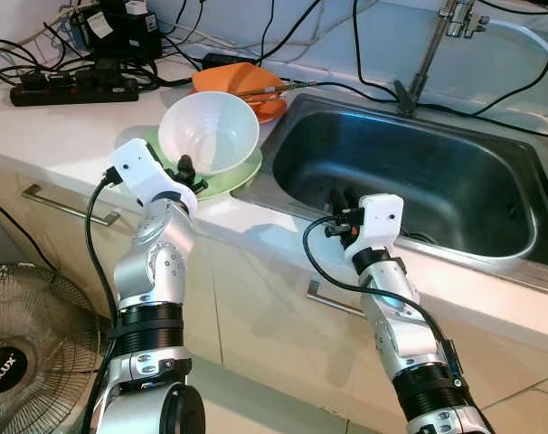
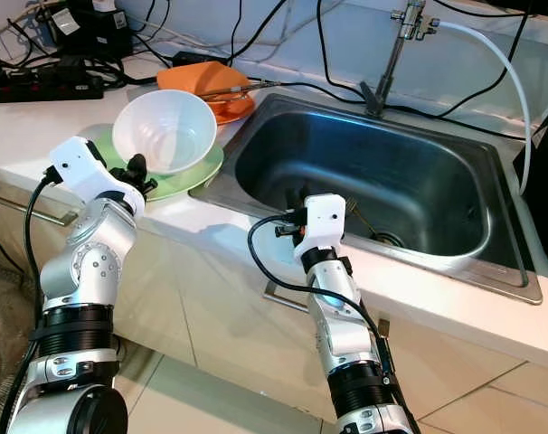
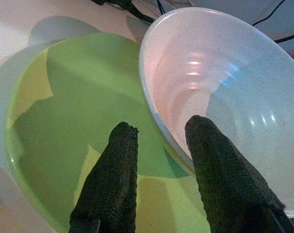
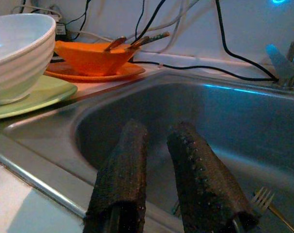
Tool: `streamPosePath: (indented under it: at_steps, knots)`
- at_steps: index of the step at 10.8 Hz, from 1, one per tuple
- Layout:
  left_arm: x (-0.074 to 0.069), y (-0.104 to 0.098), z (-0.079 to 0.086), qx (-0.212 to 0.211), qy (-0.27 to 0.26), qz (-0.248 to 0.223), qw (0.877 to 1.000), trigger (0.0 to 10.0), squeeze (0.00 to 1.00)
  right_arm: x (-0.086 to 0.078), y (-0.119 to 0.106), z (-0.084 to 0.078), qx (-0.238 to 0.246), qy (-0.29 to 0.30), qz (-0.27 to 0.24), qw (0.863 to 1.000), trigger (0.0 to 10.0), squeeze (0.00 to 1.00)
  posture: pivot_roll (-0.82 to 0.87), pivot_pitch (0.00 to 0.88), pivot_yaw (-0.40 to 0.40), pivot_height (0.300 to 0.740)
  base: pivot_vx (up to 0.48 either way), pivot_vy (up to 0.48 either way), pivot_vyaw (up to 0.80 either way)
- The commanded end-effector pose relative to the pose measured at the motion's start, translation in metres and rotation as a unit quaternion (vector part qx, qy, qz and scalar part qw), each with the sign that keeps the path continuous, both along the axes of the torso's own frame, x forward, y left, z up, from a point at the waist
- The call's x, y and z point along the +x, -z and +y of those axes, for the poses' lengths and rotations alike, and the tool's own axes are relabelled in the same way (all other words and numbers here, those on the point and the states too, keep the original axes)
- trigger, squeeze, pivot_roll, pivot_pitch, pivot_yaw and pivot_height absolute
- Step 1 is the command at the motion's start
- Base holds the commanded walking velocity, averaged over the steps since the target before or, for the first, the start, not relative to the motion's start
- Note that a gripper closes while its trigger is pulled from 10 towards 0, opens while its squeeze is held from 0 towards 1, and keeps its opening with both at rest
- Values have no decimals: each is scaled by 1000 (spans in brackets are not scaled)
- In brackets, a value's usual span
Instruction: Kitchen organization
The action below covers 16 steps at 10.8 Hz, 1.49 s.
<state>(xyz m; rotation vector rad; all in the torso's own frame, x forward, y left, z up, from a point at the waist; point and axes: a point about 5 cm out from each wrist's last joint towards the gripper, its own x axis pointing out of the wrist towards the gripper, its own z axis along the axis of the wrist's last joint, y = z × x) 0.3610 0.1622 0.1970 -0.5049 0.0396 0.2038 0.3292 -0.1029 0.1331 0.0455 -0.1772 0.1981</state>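
Kitchen counter with steel sink at 3 o'clock of the dishes. White bowl sits tilted on green plate; orange bowl on its orange plate at 12 o'clock behind them. Left gripper straddles the white bowl's near rim, one finger inside, one outside, jaws parted, not clamped; looks set for a rim pinch. Right gripper hangs over the sink's front edge, fingers apart, holding nothing. Fork lies in the basin.
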Motion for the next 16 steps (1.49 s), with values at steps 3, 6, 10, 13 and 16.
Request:
streamPosePath:
  at_steps: [3,6,10,13,16]
  knots:
    - [1,7,-5,-9,0,22,1000,0,0,-3,17,-2,-13,-2,44,999,10000,0,80,60,-48,740,0,0,0]
    - [0,9,-9,-19,9,29,999,0,0,-2,17,-2,-14,-1,46,999,10000,0,80,62,-47,740,0,0,0]
    - [1,12,-14,-32,20,35,999,0,0,-3,18,-2,-15,-2,49,999,10000,0,80,64,-48,740,0,0,0]
    - [0,-24,-19,-56,48,-105,992,0,0,-2,18,-1,-14,-3,49,999,10000,0,82,59,-47,740,0,0,0]
    - [-5,-33,-31,-45,86,-150,984,10000,0,-2,17,1,-13,-3,47,999,10000,0,82,58,-45,740,0,0,0]
